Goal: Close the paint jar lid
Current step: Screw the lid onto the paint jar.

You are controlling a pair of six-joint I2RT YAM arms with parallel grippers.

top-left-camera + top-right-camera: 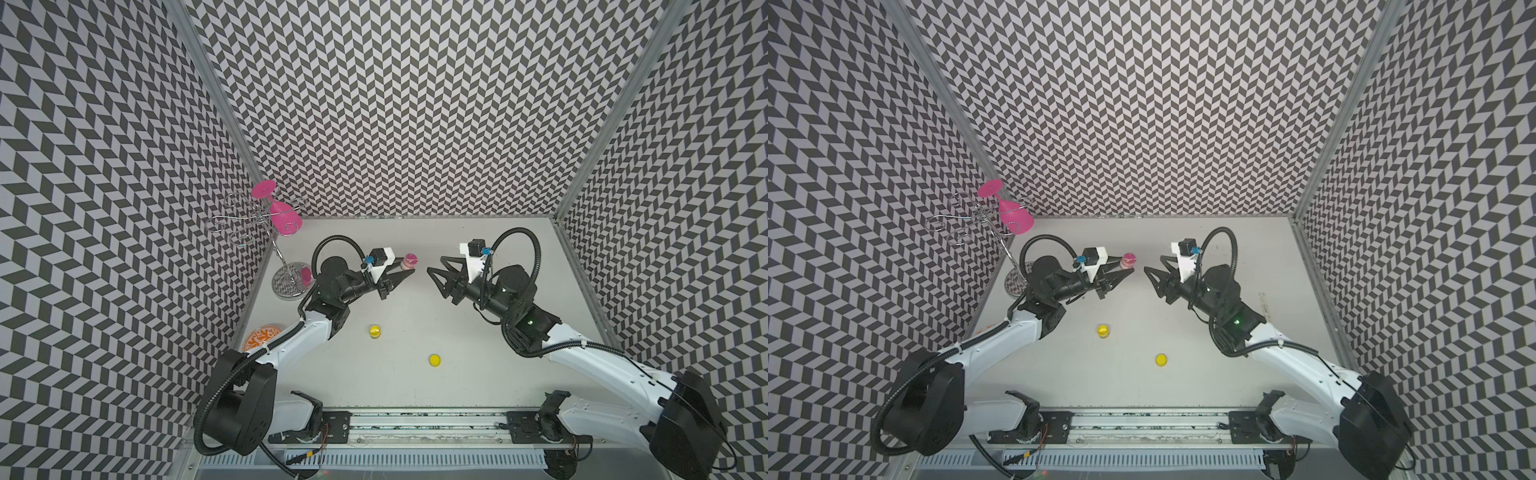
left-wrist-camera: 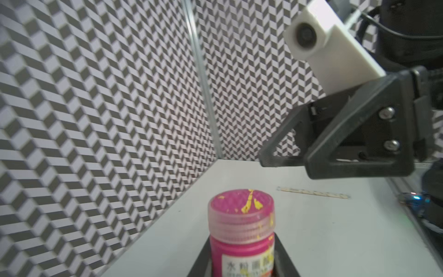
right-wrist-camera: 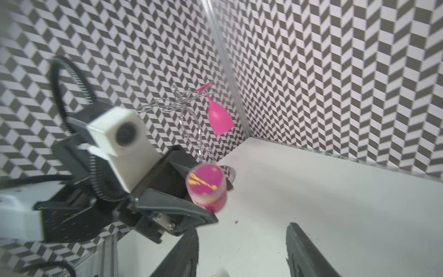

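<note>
The left fingers (image 1: 405,271) clamped the pink plastic paint jar (image 2: 239,254), its translucent pink screw lid (image 2: 241,215) seated above them. The right fingers (image 2: 285,164) stood released, well apart. Gripping the lid squarely and twisting without tilting was advisable.

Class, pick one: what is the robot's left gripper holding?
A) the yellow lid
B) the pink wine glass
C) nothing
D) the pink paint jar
D: the left gripper is shut on the pink paint jar, with a finger on each side of its body.
</note>
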